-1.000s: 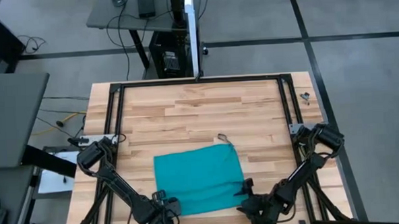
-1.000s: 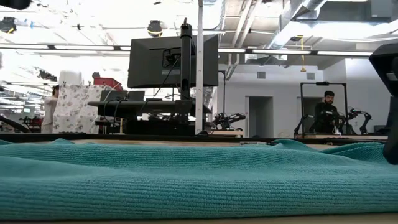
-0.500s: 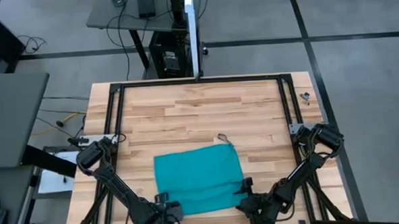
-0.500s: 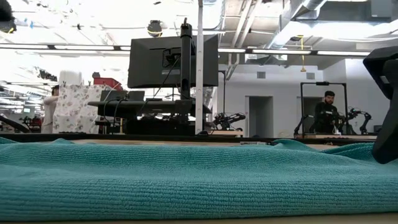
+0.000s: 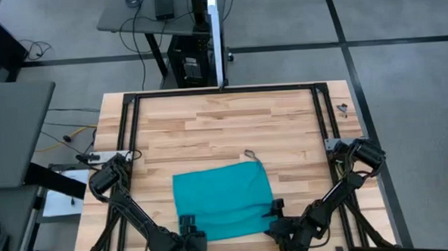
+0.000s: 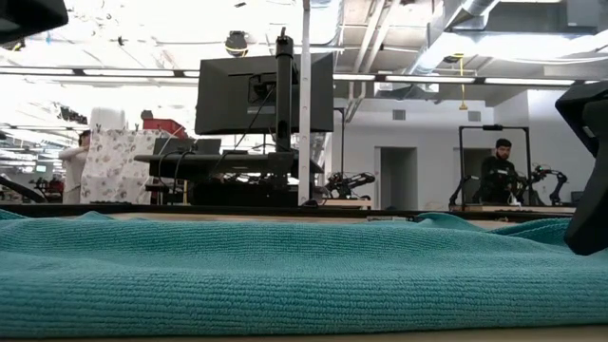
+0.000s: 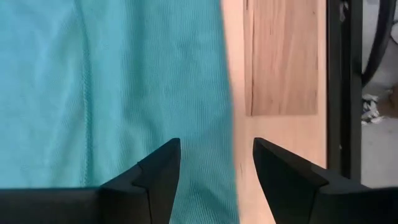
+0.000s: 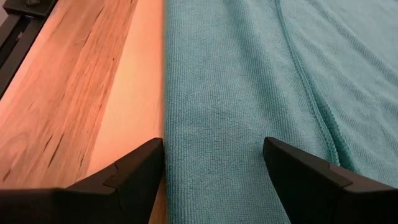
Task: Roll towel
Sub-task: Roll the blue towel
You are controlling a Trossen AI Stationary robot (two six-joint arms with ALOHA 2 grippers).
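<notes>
The teal towel (image 5: 223,200) lay flat at lower centre of the wooden surface (image 5: 224,125); left tool (image 7: 216,163) and right tool (image 8: 212,163) were spread open at its lower corners.

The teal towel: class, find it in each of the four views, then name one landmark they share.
High view: towel low centre on the table.
Low view: fills the lower half.
Left wrist view: left side.
Right wrist view: centre and right.
Shared landmark: the wooden table.

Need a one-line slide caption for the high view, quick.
Both open claws, left and right, at the near corners of the flat towel.
</notes>
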